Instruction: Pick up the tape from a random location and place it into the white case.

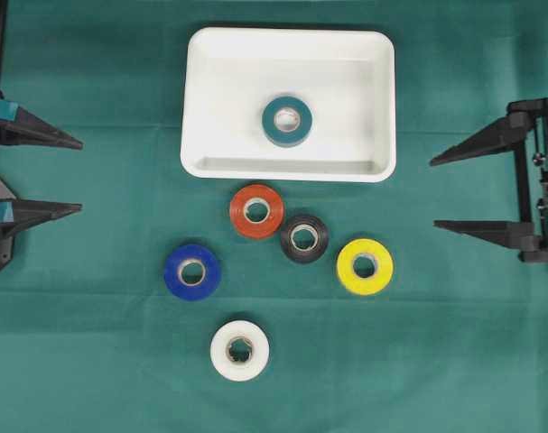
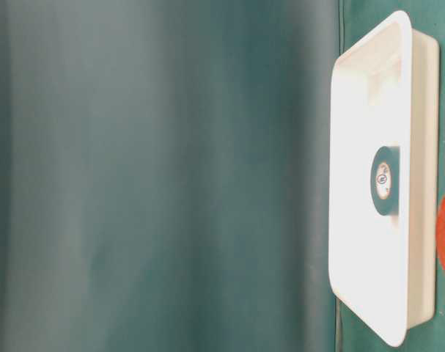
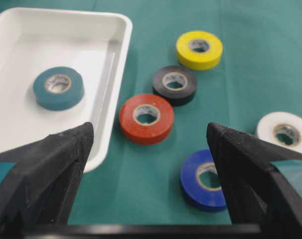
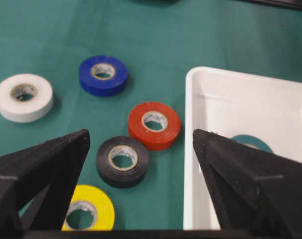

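One teal roll of tape [image 1: 287, 120] is seen lying flat near the centre of the shallow rectangular white plastic case [image 1: 201, 99], while five loose rolls, among them the orange roll [image 1: 256, 210] nearest the rim, are spread on the green cloth [image 1: 454, 361] at the case's 6 o'clock, within reach of either arm. The left gripper [image 1: 79, 176] at 9 o'clock and the right gripper [image 1: 433, 193] at 3 o'clock are held wide open and empty, well apart from every roll, presumably so that the next pick can be approached.
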Motion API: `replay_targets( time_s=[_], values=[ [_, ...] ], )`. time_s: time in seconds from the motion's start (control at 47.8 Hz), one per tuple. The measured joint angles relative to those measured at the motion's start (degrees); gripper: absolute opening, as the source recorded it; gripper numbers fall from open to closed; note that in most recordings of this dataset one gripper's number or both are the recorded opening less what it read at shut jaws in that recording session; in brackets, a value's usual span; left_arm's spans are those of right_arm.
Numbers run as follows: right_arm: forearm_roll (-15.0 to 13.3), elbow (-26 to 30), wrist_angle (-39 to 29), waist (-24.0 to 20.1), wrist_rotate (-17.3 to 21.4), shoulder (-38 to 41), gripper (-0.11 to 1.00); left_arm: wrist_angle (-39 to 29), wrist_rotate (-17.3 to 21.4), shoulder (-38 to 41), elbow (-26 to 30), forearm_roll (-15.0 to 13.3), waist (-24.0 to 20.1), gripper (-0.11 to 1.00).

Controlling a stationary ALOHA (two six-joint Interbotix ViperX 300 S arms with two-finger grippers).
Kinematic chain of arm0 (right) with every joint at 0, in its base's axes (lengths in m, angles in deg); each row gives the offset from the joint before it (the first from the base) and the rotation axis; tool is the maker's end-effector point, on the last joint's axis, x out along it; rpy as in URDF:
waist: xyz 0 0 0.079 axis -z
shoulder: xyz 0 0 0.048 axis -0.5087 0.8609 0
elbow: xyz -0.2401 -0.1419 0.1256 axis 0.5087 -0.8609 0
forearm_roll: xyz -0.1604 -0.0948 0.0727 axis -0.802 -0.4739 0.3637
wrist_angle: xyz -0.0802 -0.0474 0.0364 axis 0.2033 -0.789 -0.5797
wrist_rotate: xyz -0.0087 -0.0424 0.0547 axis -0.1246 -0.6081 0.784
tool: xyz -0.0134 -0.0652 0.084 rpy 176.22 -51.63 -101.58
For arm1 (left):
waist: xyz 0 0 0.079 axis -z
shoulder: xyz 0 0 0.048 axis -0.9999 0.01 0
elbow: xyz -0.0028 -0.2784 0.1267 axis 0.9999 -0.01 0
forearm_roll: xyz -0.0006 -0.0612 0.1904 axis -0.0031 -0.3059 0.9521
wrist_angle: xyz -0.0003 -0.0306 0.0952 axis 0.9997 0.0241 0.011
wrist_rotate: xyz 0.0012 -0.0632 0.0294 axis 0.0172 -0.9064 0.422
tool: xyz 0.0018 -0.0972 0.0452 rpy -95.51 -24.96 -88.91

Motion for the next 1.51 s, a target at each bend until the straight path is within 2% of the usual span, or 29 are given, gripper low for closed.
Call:
replay_targets(
  time_s=[0.314,0.753,1.088,1.277,1.507],
  values=[
    [0.09,6.33,1.14,0.00,0.09,10.20,0.92,0.00,0.00,0.18,-0.09,-0.26,-0.09,0.91],
    [0.09,18.72,2.46,-0.09,0.09,26.37,0.92,0.00,0.00,0.18,-0.09,-0.26,-0.09,0.91],
    [0.09,23.03,0.79,-0.09,0.18,31.20,0.92,-0.09,0.00,0.18,0.00,-0.35,-0.09,0.91],
    [0.18,23.47,-2.72,-0.09,2.02,31.29,0.92,0.00,0.00,0.18,-0.09,-0.35,0.00,0.91],
    [0.18,27.42,-14.59,-0.18,4.48,34.45,0.92,0.00,0.00,0.18,-0.09,-0.35,0.00,0.91]
  ],
)
